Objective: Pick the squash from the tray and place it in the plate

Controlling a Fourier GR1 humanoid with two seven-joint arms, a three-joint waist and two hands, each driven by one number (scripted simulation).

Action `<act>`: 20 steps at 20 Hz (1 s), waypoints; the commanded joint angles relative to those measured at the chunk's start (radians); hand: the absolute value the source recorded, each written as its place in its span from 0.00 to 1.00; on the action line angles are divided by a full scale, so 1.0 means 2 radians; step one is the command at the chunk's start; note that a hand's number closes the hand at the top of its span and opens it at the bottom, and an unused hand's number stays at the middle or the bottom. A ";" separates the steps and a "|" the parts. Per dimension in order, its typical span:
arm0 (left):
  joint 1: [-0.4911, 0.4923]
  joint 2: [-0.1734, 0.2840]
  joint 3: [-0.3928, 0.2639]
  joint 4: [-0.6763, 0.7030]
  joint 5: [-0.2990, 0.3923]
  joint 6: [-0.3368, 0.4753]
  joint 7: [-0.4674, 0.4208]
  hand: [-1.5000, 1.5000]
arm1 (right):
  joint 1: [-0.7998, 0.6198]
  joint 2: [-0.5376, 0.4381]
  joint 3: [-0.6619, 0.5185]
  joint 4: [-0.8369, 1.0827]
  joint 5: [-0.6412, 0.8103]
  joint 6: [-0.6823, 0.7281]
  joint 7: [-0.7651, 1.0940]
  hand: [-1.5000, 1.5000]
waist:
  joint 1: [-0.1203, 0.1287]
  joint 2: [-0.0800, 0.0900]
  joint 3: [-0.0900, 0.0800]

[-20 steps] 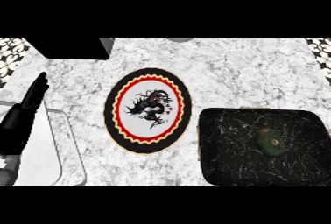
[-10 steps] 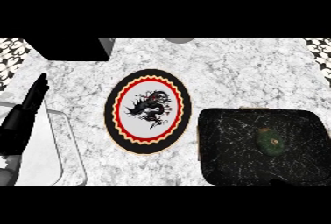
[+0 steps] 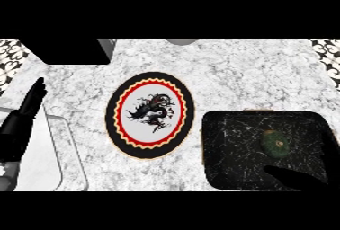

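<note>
Lower right of frame: dark tray (image 3: 225,134) on the marble desk (image 3: 252,76); squash (image 3: 274,143) lies inside, right of tray centre, untouched.
Right hand (image 3: 295,179): enters from the lower right edge over the tray's near corner, just below the squash; cannot tell how its fingers stand.
Left hand (image 3: 23,121): left edge, fingers straight and apart from everything, resting.
Plate (image 3: 150,114): centre frame, just left of the tray, a short carry for the squash.
Step, judged: reach toward the squash, grasp not yet made.
</note>
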 commanded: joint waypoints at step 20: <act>0.096 -0.032 -0.014 0.010 -0.017 0.004 -0.043 0.50 | -0.064 0.090 -0.001 0.147 -0.008 0.026 -0.112 1.00 | -0.003 0.002 -0.012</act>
